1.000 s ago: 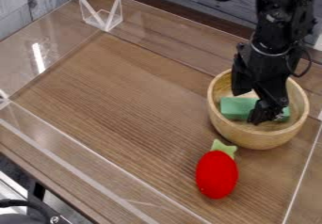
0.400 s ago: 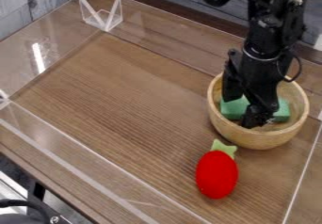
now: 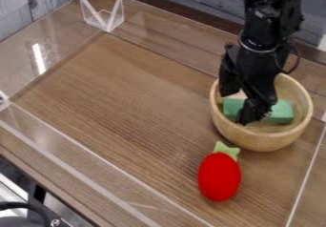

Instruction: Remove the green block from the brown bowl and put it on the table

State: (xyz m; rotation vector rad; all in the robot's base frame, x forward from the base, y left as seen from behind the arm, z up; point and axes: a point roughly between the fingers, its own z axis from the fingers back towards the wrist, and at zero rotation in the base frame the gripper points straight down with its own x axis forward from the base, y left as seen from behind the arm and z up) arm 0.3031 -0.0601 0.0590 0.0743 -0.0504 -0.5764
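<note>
The brown bowl (image 3: 257, 139) stands on the table (image 3: 128, 97) at the right. The green block (image 3: 289, 111) lies flat inside it, its middle hidden behind the black arm. My gripper (image 3: 247, 107) points down into the bowl, open. Its dark fingers (image 3: 262, 116) reach down around the left half of the block. I cannot tell whether they touch it.
A red strawberry-shaped toy (image 3: 219, 175) with a green top lies just in front of the bowl. Low clear acrylic walls (image 3: 51, 164) edge the tabletop. A clear bracket (image 3: 102, 14) stands at the far left corner.
Barely anything: the gripper stays open and low over the bowl, leaning slightly more to the left in the picture. The green block and the bowl lie where they were.
</note>
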